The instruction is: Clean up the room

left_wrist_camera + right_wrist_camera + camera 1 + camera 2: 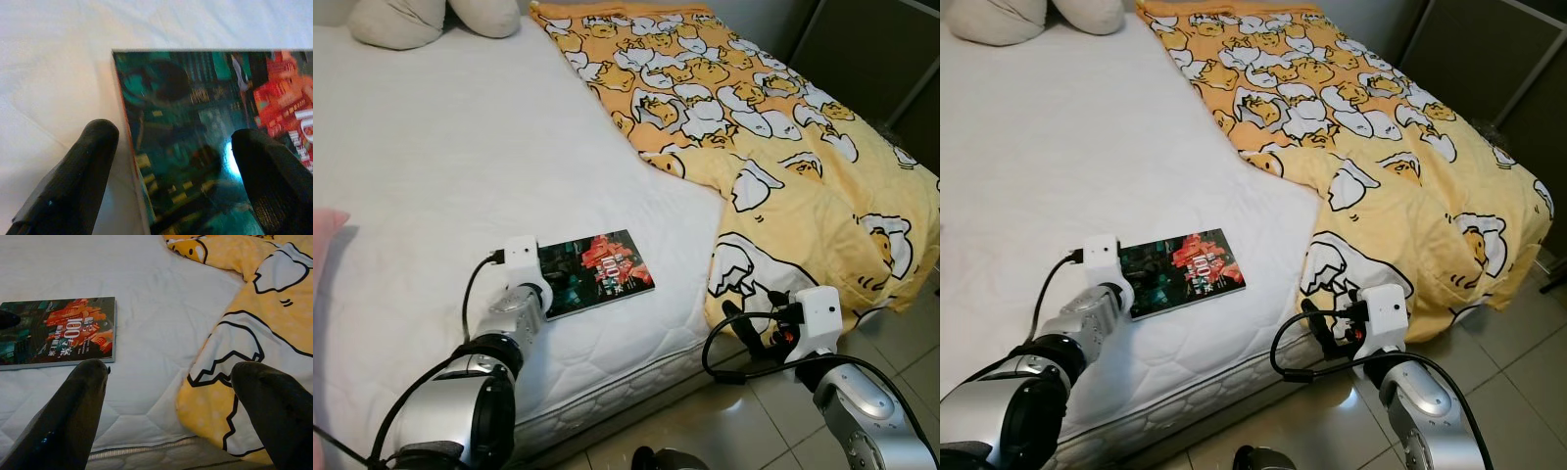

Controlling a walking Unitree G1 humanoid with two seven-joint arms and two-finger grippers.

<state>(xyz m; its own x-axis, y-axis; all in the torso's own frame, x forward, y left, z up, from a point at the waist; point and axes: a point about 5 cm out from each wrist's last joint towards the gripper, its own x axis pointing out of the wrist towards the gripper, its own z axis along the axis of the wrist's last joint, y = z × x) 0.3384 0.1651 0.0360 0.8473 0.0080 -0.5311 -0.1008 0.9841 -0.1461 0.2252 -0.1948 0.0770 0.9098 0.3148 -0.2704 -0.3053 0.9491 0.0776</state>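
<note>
— Where is the book?

— The book (597, 273) lies flat on the white mattress (440, 166), close to its near edge, cover up. The cover is dark teal on the left and red-orange on the right, with white lettering.

— And the left arm?

— The left gripper (176, 171) is right at the book's left end. In the left wrist view its two black fingers (80, 181) stand wide apart, one over the bare mattress just beside the book's edge, the other over the cover. Whether they touch the book, I cannot tell.

— The right one?

— The right gripper (171, 411) hangs near the mattress's near edge, to the right of the book and apart from it. Its fingers (73, 416) are also spread, gripping nothing; between them shows the mattress edge and the hanging fold of the yellow duvet (783, 166).

— What else is on the bed?

— The duvet, printed with egg cartoon figures, covers the right side and drapes toward the tiled floor (744, 431). Two pale pillows (401, 20) sit at the far left.
</note>
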